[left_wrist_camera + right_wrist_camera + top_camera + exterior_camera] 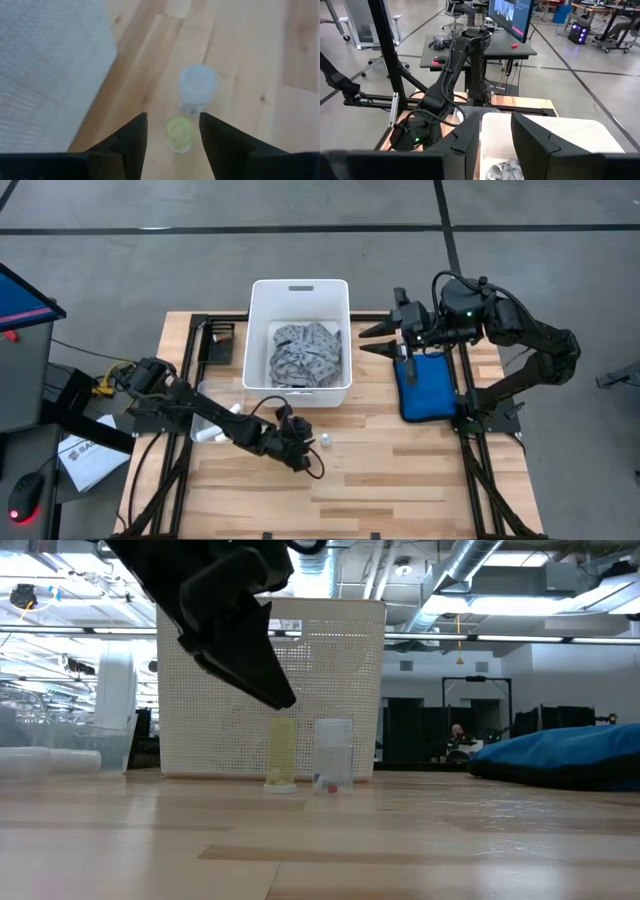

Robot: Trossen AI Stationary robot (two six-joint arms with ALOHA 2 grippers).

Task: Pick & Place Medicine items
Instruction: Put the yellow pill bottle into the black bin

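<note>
- While two vials stand upright on the table just in front of the white bin (300, 295), the yellowish vial (178, 133) lies directly ahead of the left gripper (172, 132), in line with the gap between its fingers; its long axis is vertical.
- Just past it from the tool, touching or nearly so, stands the clear vial (197, 87), slightly off the gripper's centre line.
- Left gripper state: the jaws are parted a little wider than the yellowish vial and hold nothing; in the low view the tool hangs above and beside the vial, not yet around it.
- Judgement: the coming move turns on a short straight advance and descent so the fingers straddle the yellowish vial without nudging its neighbour.
- White tubes (215, 420) lie behind the left gripper, beside its arm.
- Right gripper (375, 340) waits well apart, above the blue pouch (425, 390) beside the bin, jaws partly open and empty; the left arm is clearly nearer.
</note>
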